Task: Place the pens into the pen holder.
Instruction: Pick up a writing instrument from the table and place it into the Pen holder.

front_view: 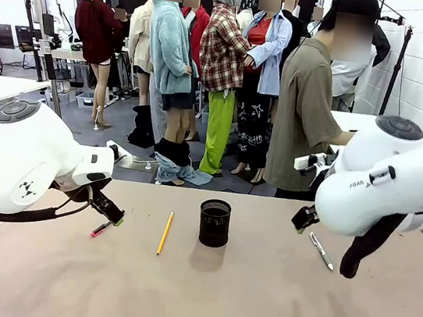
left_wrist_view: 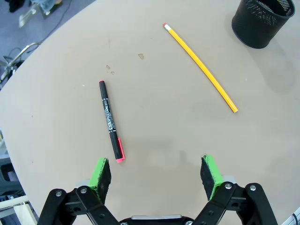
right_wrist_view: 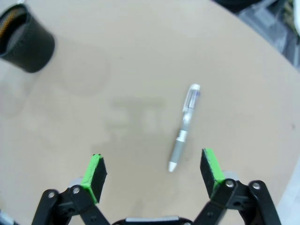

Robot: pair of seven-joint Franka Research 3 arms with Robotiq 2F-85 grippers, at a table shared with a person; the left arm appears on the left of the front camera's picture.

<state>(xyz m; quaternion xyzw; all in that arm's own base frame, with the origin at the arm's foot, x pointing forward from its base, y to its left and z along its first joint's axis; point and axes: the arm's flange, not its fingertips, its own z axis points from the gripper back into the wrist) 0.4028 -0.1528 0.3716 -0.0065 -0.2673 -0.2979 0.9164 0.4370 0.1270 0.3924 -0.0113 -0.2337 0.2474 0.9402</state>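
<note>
The black mesh pen holder (front_view: pixel 213 222) stands upright mid-table; it also shows as the pen holder (left_wrist_view: pixel 264 21) and the pen holder (right_wrist_view: pixel 23 40). A yellow pencil (front_view: pixel 165 233) lies left of it, seen as the pencil (left_wrist_view: pixel 200 67). A red-and-black marker (front_view: pixel 101 228) lies by my left gripper (front_view: pixel 113 216); in the wrist view the marker (left_wrist_view: pixel 110 120) lies just ahead of the open left gripper (left_wrist_view: pixel 157 171). A whitish-grey pen (front_view: pixel 321 251) lies at the right; the same pen (right_wrist_view: pixel 184 126) rests ahead of my open right gripper (right_wrist_view: pixel 153 169). Both grippers hold nothing.
The tan table (front_view: pixel 254 306) has free room in front. A person (front_view: pixel 314 102) stands at the far side, turned away. My right arm (front_view: pixel 397 185) hangs over the table's right part.
</note>
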